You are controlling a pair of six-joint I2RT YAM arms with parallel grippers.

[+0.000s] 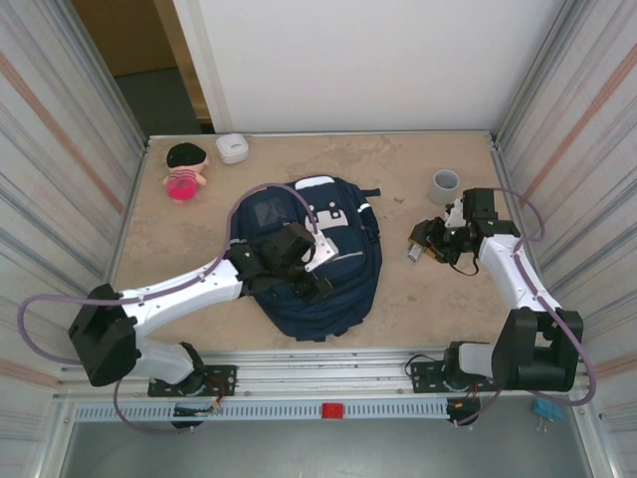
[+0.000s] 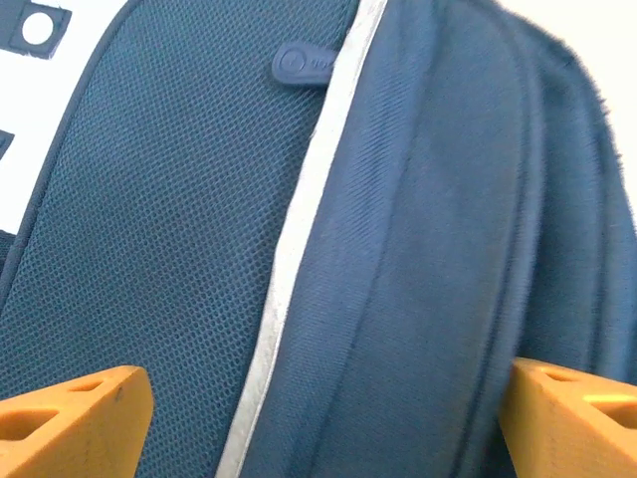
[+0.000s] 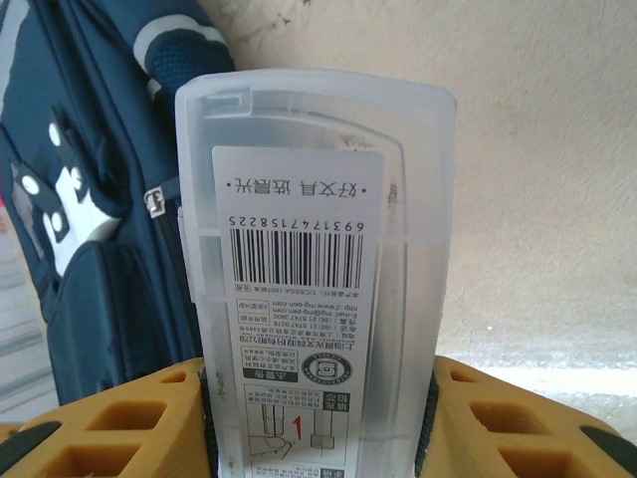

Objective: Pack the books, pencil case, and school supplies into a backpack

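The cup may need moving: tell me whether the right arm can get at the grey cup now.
Probably not yet. The grey cup stands just beyond the right gripper, bare table between, but the gripper is shut on the translucent box, so it would likely have to put that down first.

Bright, even light; faint shadows; left wrist view soft-focused.

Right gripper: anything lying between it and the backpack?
Nothing: the top view shows bare table between the right gripper, which grips a translucent barcode-labelled box, and the backpack.
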